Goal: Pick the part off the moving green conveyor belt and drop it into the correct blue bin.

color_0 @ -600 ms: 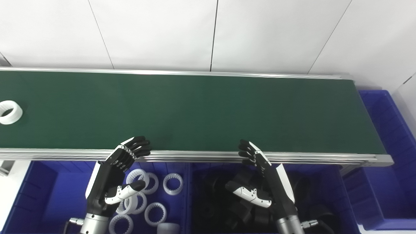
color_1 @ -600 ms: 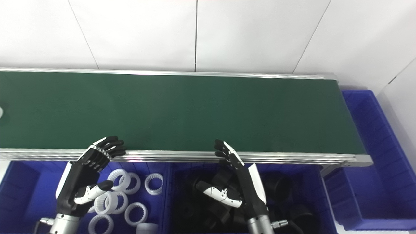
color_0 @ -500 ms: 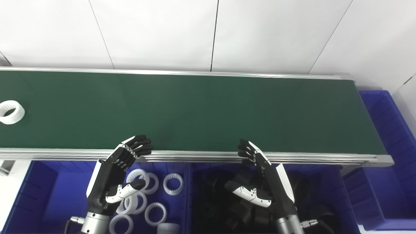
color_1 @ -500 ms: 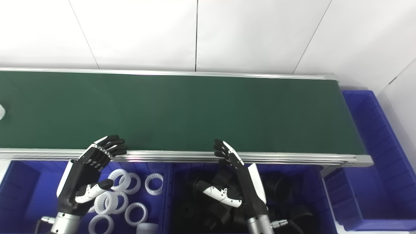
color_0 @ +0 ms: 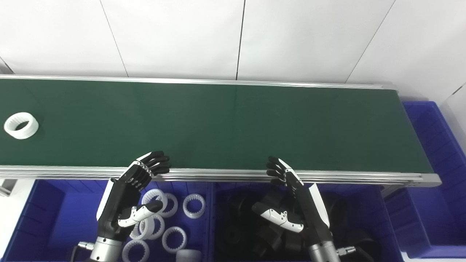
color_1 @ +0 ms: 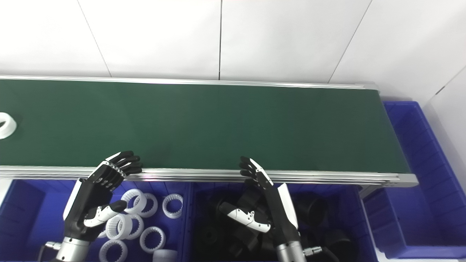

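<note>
A white toothed ring (color_0: 21, 125) lies on the green conveyor belt (color_0: 218, 123) at its far left. My left hand (color_0: 127, 196) is open and empty above the blue bin of white rings (color_0: 62, 214), its fingertips at the belt's near rail. My right hand (color_0: 295, 198) is open and empty above the blue bin of black parts (color_0: 367, 203), its fingertips also at the near rail. The ring is far to the left of both hands.
Several white rings (color_0: 174, 238) lie in the left bin and black parts (color_0: 236, 233) fill the middle bin. Another blue bin (color_0: 437, 145) stands past the belt's right end. A white panelled wall (color_0: 233, 36) rises behind the belt.
The white ring has travelled to the right along the belt, further into view. Both hands have stayed nearly still.
</note>
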Action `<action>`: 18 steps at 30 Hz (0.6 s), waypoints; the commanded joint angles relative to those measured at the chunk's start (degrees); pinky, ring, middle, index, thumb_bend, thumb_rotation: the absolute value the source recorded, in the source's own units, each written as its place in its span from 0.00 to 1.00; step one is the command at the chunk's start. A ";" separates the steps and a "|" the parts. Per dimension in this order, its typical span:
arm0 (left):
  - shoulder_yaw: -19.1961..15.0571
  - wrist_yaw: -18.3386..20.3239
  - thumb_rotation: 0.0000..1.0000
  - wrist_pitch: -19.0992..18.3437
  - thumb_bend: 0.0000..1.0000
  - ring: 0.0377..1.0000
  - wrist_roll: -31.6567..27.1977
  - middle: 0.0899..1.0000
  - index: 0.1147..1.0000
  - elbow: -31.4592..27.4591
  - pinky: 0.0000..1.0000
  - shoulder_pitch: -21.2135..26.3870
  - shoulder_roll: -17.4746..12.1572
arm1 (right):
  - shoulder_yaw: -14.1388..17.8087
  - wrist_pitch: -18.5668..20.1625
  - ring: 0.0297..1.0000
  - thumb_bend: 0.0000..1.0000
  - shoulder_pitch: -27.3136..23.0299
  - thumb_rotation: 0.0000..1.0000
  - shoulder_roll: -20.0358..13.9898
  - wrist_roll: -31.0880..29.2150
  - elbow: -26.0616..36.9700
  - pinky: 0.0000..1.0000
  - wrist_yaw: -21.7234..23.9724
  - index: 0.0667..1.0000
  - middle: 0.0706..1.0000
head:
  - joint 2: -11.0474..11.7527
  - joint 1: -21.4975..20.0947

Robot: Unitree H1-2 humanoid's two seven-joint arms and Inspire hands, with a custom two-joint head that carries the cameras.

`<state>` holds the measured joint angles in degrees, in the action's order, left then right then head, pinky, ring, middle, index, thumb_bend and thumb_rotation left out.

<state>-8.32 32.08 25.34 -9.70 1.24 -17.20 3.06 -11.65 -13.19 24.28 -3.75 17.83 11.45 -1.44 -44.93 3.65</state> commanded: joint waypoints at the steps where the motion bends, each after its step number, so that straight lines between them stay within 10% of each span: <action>1: 0.16 0.06 0.45 1.57 0.91 0.71 0.50 0.74 0.75 -0.78 0.71 0.72 0.22 | 0.03 -1.17 0.81 0.73 -0.13 0.47 0.18 -0.02 0.58 0.74 -0.16 0.88 0.84 | -0.06 0.08; 7: 3.01 -1.52 0.41 1.58 0.93 0.70 3.62 0.72 0.72 0.26 0.68 -0.28 2.04 | 0.90 -3.46 0.82 0.64 0.31 0.36 -1.95 -2.19 -0.58 0.74 0.22 0.90 0.87 | 8.75 13.52; 18: 2.66 -1.54 0.42 1.58 1.00 0.68 4.23 0.70 0.70 3.67 0.67 0.27 3.00 | 1.15 -7.23 0.82 0.57 -0.78 0.23 -2.25 -2.80 -5.79 0.73 -0.52 0.89 0.86 | 16.35 12.32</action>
<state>-5.78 30.70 25.37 -5.29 5.54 -17.51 5.75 -10.62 -16.28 24.22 -6.30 15.29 5.26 -1.13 -28.74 16.00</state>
